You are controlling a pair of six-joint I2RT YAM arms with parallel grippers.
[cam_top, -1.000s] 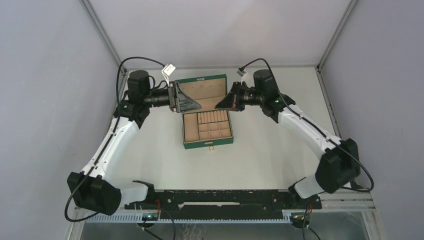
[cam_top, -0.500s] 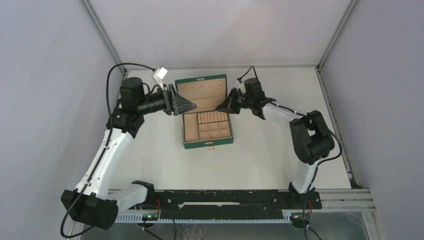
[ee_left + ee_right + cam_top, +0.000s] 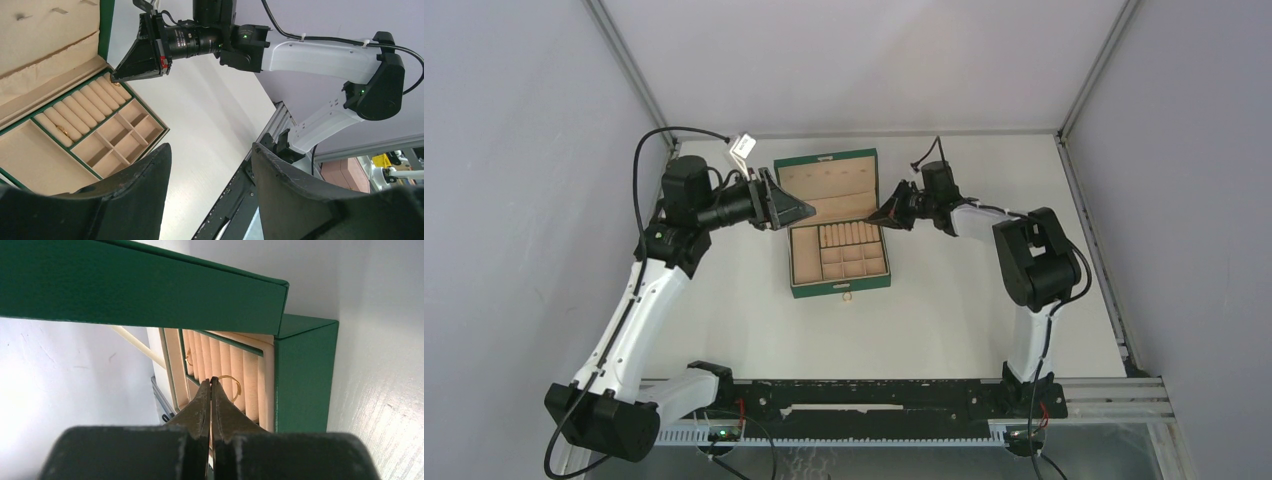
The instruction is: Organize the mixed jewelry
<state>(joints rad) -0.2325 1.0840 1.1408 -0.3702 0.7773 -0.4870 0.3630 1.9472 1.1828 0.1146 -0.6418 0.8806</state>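
Right gripper (image 3: 211,382), clenched, has come down to the box (image 3: 305,375) at centre frame (gold ring (image 3: 231,386) still held in the fingertips); we count one piece sorted.

One thin gold ring (image 3: 239,385) is held in the right fingertips at the box's tan rolls (image 3: 248,380). A second ring (image 3: 189,358) sits several rolls away.

My right arm (image 3: 1029,260) has folded up. Its elbow, which sat low near the counter's right corner, now stands close behind the wrist. The right jaws' tips have drawn slightly rightward, toward the right edge of the green box (image 3: 839,287). My left arm (image 3: 646,300) has swung outward, pulling the left jaws back a touch.
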